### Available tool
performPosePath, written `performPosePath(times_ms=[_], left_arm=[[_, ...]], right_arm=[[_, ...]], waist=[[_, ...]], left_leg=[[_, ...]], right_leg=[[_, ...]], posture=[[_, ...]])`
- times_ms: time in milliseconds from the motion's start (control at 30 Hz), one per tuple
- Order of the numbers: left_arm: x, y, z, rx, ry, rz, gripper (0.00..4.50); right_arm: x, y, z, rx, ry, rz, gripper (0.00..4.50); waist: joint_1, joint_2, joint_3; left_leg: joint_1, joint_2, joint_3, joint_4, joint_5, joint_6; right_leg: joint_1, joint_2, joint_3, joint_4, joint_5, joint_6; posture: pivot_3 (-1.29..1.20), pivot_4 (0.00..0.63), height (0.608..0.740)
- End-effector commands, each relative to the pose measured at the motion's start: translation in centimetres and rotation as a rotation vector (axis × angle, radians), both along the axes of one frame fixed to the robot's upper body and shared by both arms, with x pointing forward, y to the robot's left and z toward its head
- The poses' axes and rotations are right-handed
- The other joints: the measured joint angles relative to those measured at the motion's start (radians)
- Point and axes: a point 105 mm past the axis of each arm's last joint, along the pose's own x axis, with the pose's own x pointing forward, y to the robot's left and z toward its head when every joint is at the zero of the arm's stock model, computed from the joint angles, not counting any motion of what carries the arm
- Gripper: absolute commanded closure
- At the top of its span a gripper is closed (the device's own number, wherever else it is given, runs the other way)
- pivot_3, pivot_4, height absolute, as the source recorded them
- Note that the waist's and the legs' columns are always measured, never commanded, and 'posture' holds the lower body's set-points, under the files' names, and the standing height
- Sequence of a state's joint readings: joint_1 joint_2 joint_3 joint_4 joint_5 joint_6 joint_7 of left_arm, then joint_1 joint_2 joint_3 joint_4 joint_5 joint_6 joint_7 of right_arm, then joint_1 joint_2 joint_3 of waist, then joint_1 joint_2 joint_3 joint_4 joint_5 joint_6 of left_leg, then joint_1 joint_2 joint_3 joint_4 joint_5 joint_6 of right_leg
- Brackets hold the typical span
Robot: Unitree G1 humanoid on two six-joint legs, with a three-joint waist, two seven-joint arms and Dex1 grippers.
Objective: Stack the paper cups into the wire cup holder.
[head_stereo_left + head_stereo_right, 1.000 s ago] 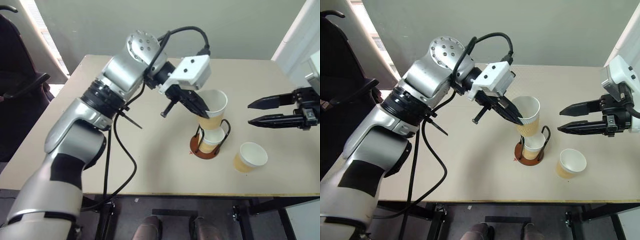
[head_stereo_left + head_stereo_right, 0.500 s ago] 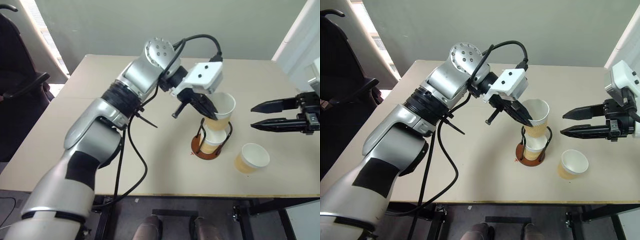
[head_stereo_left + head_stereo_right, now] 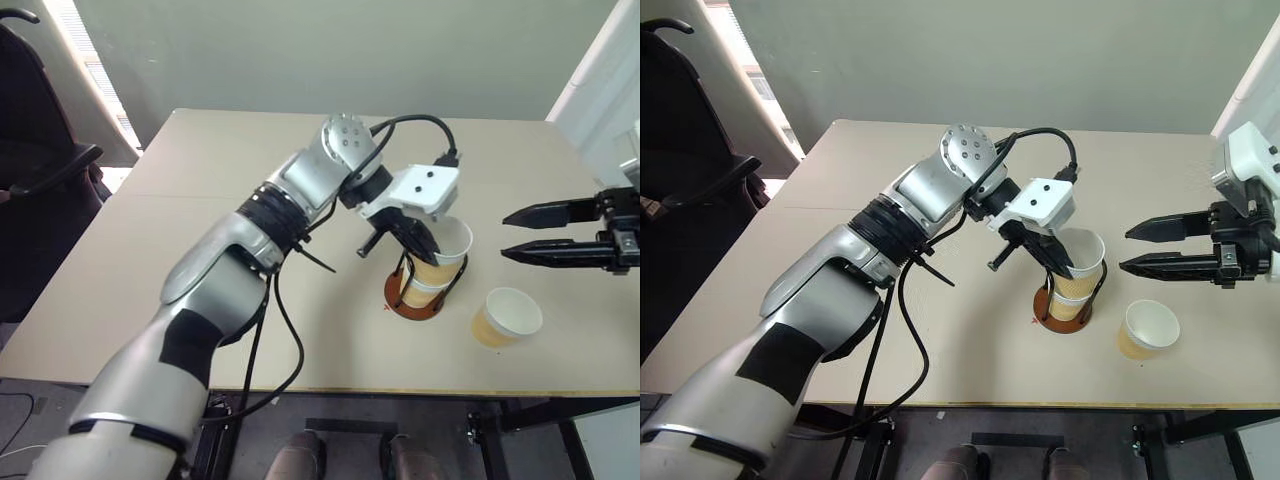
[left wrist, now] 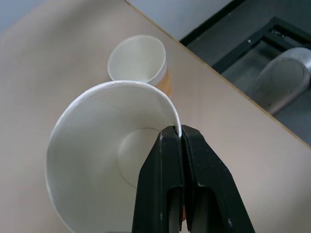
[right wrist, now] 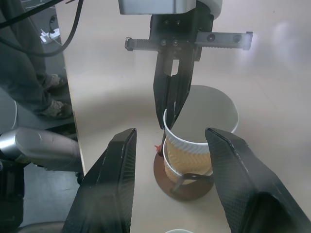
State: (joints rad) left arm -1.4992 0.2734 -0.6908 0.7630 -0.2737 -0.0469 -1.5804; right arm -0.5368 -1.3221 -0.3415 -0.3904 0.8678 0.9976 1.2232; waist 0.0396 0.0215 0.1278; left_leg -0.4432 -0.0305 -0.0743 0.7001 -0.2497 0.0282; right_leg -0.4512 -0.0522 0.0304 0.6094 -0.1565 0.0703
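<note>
The left tool [image 4: 181, 133] pinches the white rolled rim of a tan-yellow paper cup [image 3: 446, 252], nested in another cup [image 3: 421, 291] inside the dark-wire, reddish-brown-based cup holder [image 3: 412, 302]. Right of the holder, the right tool [image 3: 516, 233] hovers open; a third cup [image 3: 504, 318] stands just beside the holder on the beige table [image 3: 200, 260].

Office-like test room

A beige table [image 3: 200, 250] is standing by a plain wall [image 3: 330, 50], with a black office chair [image 3: 35, 170] sitting beside it.

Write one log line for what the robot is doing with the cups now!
left gripper: shut on second cup rim, nested in holder | right gripper: open, empty | third cup: on table
</note>
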Motion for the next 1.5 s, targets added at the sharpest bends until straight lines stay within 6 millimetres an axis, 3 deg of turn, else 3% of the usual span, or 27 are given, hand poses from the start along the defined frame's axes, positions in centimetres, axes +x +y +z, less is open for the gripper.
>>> performPosePath(times_ms=[33,167,267,367,400,533,700,867,1000,1233,1500], left_arm=[[-0.1,0.0,1.4,0.001,-0.037,-0.023,3.58],[0.3,-0.1,3.1,-0.044,-0.055,-0.003,2.19],[0.2,-0.3,5.4,-0.143,-0.035,0.018,1.16],[0.2,0.7,7.6,-0.236,0.021,0.050,0.20],[0.4,1.3,8.1,-0.259,0.041,0.072,0.07],[1.8,5.0,8.2,-0.305,0.080,0.190,0.00],[1.2,8.3,7.4,-0.339,0.137,0.233,0.00],[-1.0,11.2,6.6,-0.352,0.173,0.226,0.00],[-1.6,13.1,5.3,-0.321,0.177,0.259,0.00],[-1.4,13.7,5.6,-0.331,0.160,0.292,0.00],[-1.3,13.9,5.4,-0.333,0.155,0.308,0.00]], right_arm=[[-0.5,-0.2,1.2,-0.012,-0.056,-0.022,2.21],[-0.2,-0.5,1.4,-0.006,-0.070,-0.050,2.21],[0.0,-0.6,1.3,-0.005,-0.085,-0.088,2.21],[-0.1,-0.4,0.7,-0.003,-0.079,-0.117,2.21],[-0.2,-0.4,0.3,-0.003,-0.067,-0.128,2.21],[-0.4,-0.9,-2.2,-0.052,0.021,-0.200,1.67],[-0.8,-1.0,-5.8,-0.197,0.056,-0.201,0.07],[-1.7,-0.5,-8.5,-0.231,0.116,-0.205,0.03],[-1.6,-1.7,-11.0,-0.349,0.155,-0.255,0.03],[-0.9,-3.5,-13.2,-0.488,0.166,-0.279,0.03],[0.6,-2.8,-13.9,-0.525,0.111,-0.204,0.03]], waist=[[0.000,0.000,0.000],[0.001,0.000,0.000],[0.001,0.000,0.000],[0.001,0.000,0.000],[0.001,0.000,0.000],[0.001,0.001,0.000],[0.001,0.002,-0.001],[0.001,0.002,-0.001],[0.001,0.002,-0.001],[-0.003,0.002,-0.001],[-0.013,0.002,-0.001]], left_leg=[[0.000,-0.001,0.000,0.000,0.000,0.000],[0.000,-0.003,0.000,0.000,0.000,0.002],[-0.001,-0.004,0.000,0.000,-0.001,0.004],[-0.001,-0.004,0.000,0.000,-0.001,0.004],[-0.001,-0.004,0.000,0.000,-0.001,0.004],[-0.001,-0.004,0.001,-0.001,-0.001,0.004],[0.000,-0.004,0.001,0.000,-0.001,0.004],[0.000,-0.006,0.001,0.001,-0.001,0.004],[0.003,-0.006,0.000,0.001,-0.001,0.004],[0.008,-0.006,0.000,0.001,-0.001,0.006],[0.009,-0.006,-0.001,0.000,0.000,0.008]], right_leg=[[0.000,0.000,0.000,0.000,0.000,0.000],[0.000,-0.002,0.000,0.000,0.000,0.002],[0.000,-0.004,0.000,-0.001,-0.001,0.004],[0.000,-0.004,0.000,-0.001,-0.002,0.005],[0.000,-0.004,0.000,-0.001,-0.002,0.005],[0.000,-0.004,0.001,-0.001,-0.004,0.007],[0.000,-0.004,0.001,0.000,-0.004,0.007],[0.000,-0.004,0.001,0.000,-0.004,0.007],[0.003,-0.004,0.001,0.000,-0.004,0.007],[0.009,-0.005,0.002,-0.001,-0.002,0.004],[0.008,-0.004,0.002,0.000,0.001,0.003]], posture=[[0.00,0.150,0.740],[0.00,0.150,0.740],[0.00,0.150,0.740],[0.00,0.150,0.740],[0.00,0.150,0.740],[0.00,0.150,0.740],[0.00,0.150,0.740],[0.00,0.150,0.740],[0.00,0.150,0.740],[0.00,0.150,0.740],[0.00,0.150,0.740]])
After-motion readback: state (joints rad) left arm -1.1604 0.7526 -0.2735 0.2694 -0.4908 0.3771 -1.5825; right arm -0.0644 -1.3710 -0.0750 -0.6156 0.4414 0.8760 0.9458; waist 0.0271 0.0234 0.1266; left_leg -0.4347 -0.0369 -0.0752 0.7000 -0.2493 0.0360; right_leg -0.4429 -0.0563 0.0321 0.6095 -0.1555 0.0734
